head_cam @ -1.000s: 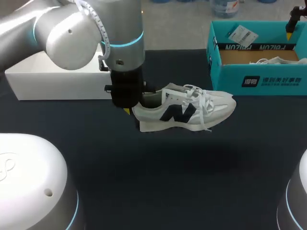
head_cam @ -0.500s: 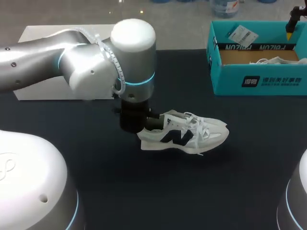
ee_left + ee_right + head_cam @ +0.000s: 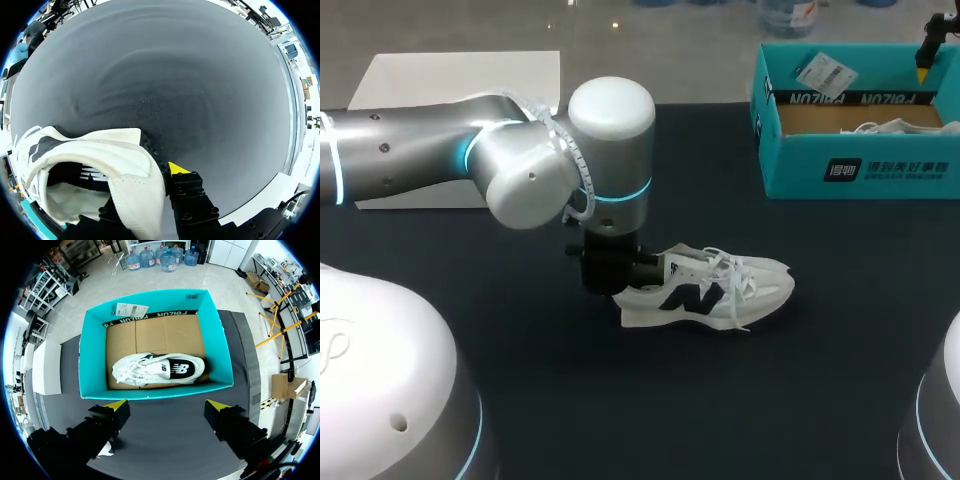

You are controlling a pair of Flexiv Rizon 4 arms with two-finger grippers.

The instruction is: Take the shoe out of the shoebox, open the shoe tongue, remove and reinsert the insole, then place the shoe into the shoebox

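A white lace-up sneaker (image 3: 720, 295) with a dark side emblem rests on its sole near the middle of the dark worktop (image 3: 670, 400), toe towards the right edge. The left tool (image 3: 610, 275) stands at its heel, narrowly closed on the heel wall. In the left wrist view only 1 yellow fingertip (image 3: 176, 168) shows, outside the heel. The other is hidden inside the sneaker, and the insole can be made out.

The teal cardboard shoebox (image 3: 860, 170) sits open at the far right corner. In it lies a second white sneaker (image 3: 157, 369), mostly hidden by the box wall from the head view.

The right tool (image 3: 166, 405) hangs above the shoebox, spread wide and empty. The head view cuts it off at the frame's edge. A flat white box (image 3: 450, 80) lies at the far left, partly behind the left arm.
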